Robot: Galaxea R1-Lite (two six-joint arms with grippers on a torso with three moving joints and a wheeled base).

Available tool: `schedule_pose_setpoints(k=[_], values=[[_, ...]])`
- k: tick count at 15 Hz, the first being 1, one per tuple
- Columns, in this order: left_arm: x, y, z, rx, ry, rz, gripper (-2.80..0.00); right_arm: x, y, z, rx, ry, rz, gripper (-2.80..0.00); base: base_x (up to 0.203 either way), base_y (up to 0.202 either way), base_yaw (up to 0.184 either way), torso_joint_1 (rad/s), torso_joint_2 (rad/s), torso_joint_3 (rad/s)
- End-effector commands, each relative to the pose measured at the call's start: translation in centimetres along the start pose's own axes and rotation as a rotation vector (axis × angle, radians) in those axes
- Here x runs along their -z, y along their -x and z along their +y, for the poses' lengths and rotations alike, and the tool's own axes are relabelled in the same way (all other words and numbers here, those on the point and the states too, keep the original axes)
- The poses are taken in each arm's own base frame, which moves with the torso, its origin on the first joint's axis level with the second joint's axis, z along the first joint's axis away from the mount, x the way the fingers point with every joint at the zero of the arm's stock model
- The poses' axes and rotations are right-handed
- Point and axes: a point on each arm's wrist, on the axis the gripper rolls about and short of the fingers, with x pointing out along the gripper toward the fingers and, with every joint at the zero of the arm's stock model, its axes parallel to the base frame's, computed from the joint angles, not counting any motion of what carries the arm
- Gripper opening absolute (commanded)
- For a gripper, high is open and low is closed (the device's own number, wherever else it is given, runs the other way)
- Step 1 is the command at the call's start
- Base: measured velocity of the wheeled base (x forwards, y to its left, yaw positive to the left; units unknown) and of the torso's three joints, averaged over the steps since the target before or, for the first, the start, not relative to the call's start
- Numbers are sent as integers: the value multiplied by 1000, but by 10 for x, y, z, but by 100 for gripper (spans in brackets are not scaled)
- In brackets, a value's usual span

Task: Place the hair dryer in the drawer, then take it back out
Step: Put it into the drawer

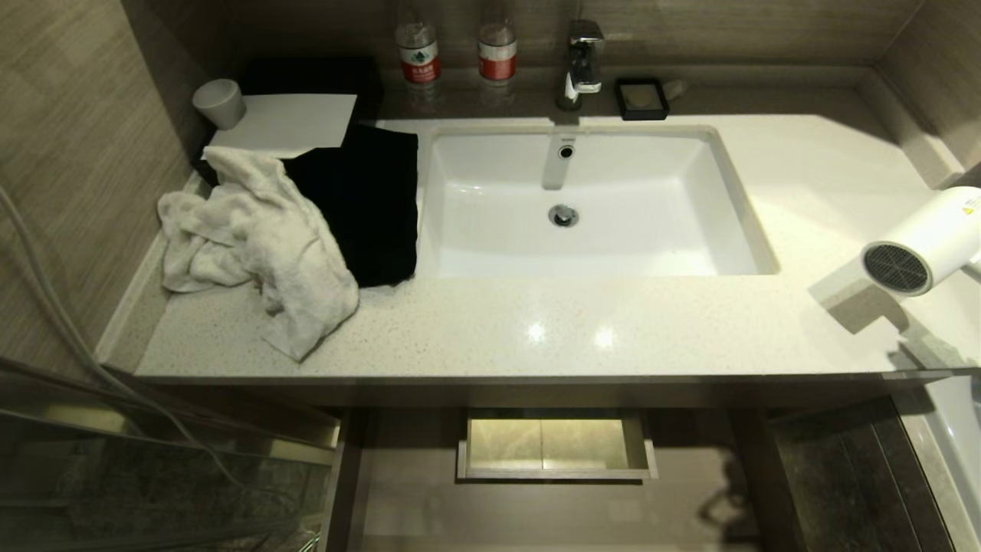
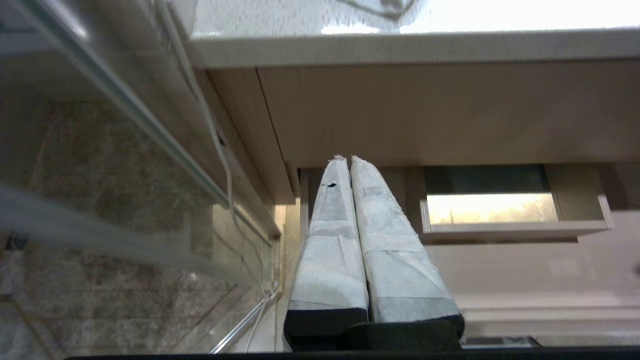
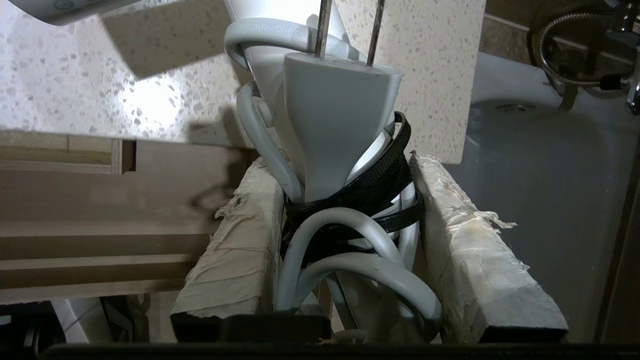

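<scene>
The white hair dryer (image 1: 927,241) hangs just above the right end of the counter (image 1: 536,330), its dark grille facing the sink. In the right wrist view my right gripper (image 3: 340,165) is shut on the dryer's handle together with the coiled cord and plug (image 3: 335,115). That gripper lies outside the head view. Under the counter the drawer (image 1: 406,491) stands pulled out, with its boxed cut-out (image 1: 556,445) showing. My left gripper (image 2: 348,159) is shut and empty. It is parked low beside the vanity, left of the drawer (image 2: 500,270).
A crumpled white towel (image 1: 253,238) and a black cloth (image 1: 368,207) lie left of the sink (image 1: 475,230). A tap (image 1: 582,61), two bottles (image 1: 418,50), a cup (image 1: 218,102) and a soap dish (image 1: 641,98) line the back. A glass panel (image 1: 115,475) stands at the left.
</scene>
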Motion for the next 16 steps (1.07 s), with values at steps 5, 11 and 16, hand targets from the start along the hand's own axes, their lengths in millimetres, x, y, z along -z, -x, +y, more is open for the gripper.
schedule_pose_setpoints(k=[5,11,16], values=[[0,0,0,0,0,0,-280,1,11,8,-4,13,-22,-280,0,0,0,-289,100,-191],[0,0,0,0,0,-2,-280,0,12,11,1,26,-53,-280,0,0,0,-254,26,-233],[0,0,0,0,0,-1,-280,2,12,12,-3,24,-50,-280,0,0,0,-211,-50,-266]])
